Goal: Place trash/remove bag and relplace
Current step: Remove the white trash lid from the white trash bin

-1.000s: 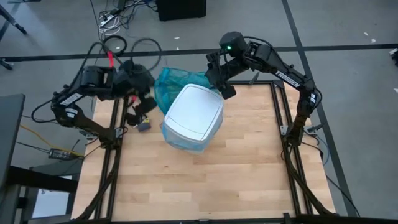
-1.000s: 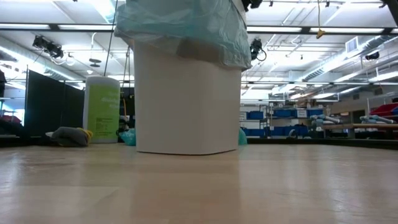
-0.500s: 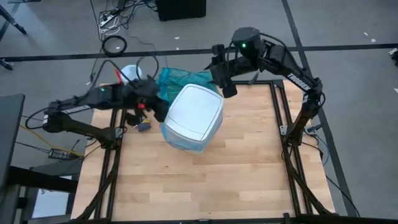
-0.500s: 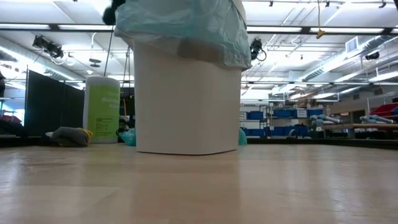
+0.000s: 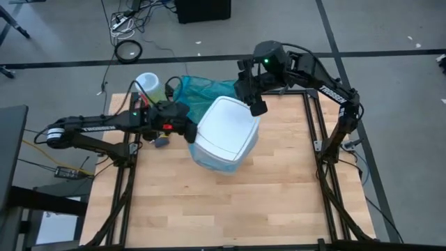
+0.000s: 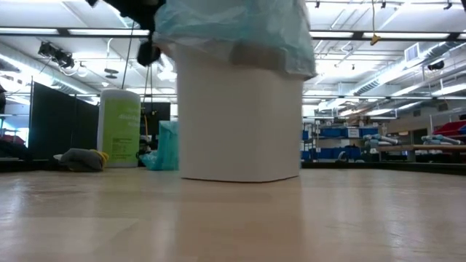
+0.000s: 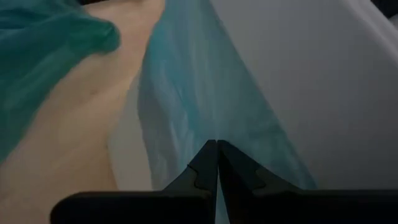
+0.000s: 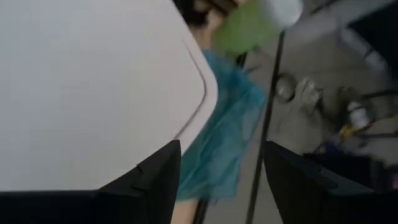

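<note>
The wooden surface (image 5: 230,202) carries a white bin (image 5: 224,131) standing near its far middle, lid end toward the camera above. Around the bin's rim hangs the light sky-blue bag (image 6: 240,33), its skirt draped down the outside of the white wall; it also shows along the bin's near side from above. Behind the bin, at the far edge, lies a darker teal-green plastic bag (image 5: 198,89). A pale green canister (image 6: 119,127) stands off to the far left. The right hand (image 5: 252,97) hovers at the bin's far right corner, fingers spread wide, holding nothing. The left hand (image 7: 216,163) sits against the bin's left side, pinched closed and empty.
</note>
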